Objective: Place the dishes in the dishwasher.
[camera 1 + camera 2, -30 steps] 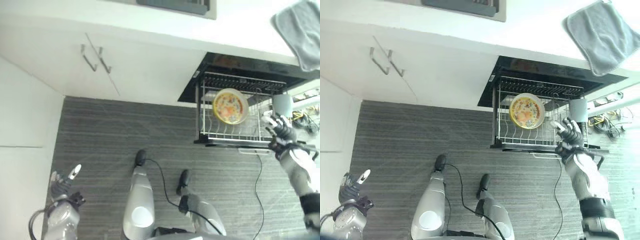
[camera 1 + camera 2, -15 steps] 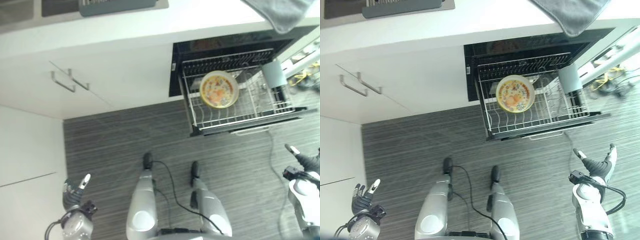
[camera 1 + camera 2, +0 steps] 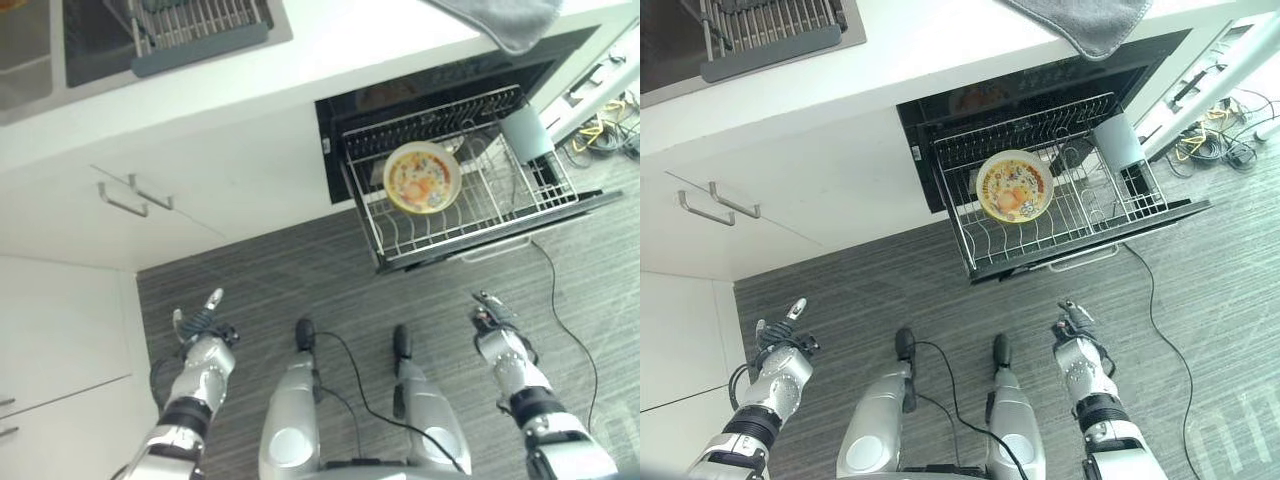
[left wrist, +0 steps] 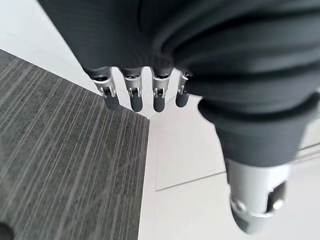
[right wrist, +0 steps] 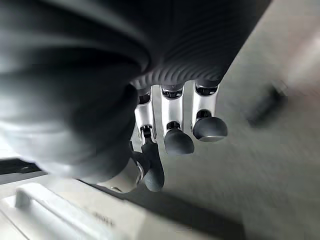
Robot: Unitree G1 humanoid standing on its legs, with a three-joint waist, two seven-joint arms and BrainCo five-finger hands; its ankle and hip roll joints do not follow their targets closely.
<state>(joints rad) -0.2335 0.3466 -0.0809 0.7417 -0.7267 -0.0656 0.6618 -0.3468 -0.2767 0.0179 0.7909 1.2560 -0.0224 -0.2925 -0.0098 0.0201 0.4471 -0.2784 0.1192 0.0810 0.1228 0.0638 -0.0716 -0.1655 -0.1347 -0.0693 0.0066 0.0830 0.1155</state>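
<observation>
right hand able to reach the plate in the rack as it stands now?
Probably not without moving: the right hand hangs low over the floor, well short of the pulled-out rack. Nothing covers the plate from above.

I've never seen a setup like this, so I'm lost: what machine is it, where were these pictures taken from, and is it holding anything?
It's a humanoid robot. Two pictures look down from its head; two come from cameras on its wrists. Ahead, a dishwasher rack is pulled out, holding a patterned plate and a grey cup. A grey cloth lies on the white counter above. The left hand and right hand hang low over the floor, fingers relaxed, holding nothing.
</observation>
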